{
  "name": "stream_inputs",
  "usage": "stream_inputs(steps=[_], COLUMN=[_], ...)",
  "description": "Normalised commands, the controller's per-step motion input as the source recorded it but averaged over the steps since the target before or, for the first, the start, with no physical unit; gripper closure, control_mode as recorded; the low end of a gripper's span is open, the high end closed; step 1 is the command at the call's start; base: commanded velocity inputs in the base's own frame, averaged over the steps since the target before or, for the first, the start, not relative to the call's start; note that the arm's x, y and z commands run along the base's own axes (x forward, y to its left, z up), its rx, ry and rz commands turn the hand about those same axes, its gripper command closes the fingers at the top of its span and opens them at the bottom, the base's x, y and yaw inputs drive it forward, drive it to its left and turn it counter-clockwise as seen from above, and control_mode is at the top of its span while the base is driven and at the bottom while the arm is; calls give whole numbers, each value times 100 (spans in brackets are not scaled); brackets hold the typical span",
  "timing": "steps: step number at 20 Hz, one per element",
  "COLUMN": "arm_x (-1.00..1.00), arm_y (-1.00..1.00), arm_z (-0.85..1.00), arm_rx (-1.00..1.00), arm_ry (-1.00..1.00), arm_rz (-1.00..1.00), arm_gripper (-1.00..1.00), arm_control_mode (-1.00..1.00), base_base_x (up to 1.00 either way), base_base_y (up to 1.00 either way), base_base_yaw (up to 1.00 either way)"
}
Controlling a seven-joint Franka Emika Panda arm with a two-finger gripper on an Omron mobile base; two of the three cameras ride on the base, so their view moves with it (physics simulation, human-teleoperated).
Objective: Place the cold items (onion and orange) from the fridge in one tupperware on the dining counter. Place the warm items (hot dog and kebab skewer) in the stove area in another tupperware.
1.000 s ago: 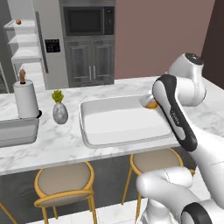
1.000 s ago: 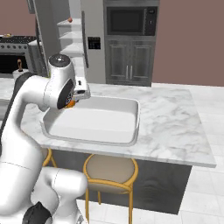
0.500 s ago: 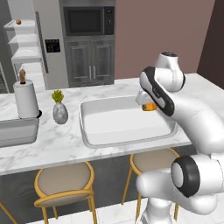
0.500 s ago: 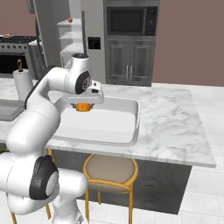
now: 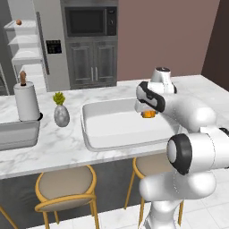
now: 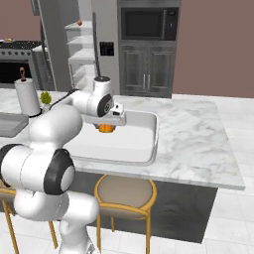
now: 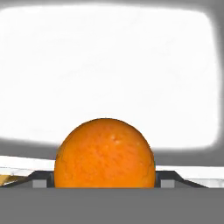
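One of four items is nearly sorted: the gripper [image 7: 105,186] pinches the orange [image 7: 105,153] just above the white tupperware [image 5: 112,134]. I'd say that tupperware looks bare inside, so onion, hot dog and kebab seem left.

Paper towel roll [image 5: 27,102] beside vase [image 5: 61,115].

Tupperware mid-frame for us, rest of the counter stuff off to the left

We've got the orange [image 5: 148,114] over the tupperware [image 5: 112,127] at its right end; vase [image 5: 61,115], paper towel roll [image 5: 27,100] and second container [image 5: 18,134] sit left.
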Motion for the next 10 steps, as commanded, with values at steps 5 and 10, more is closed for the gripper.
stream_inputs(steps=[5,10], arm_x=[65,16], arm_y=[0,-5], arm_z=[-41,-42], arm_rx=[0,0], arm_ry=[-14,-19], arm_rz=[-11,-10], arm_gripper=[100,100], arm_control_mode=[-100,-100], base_base_x=[0,0], base_base_y=[0,0], base_base_yaw=[0,0])
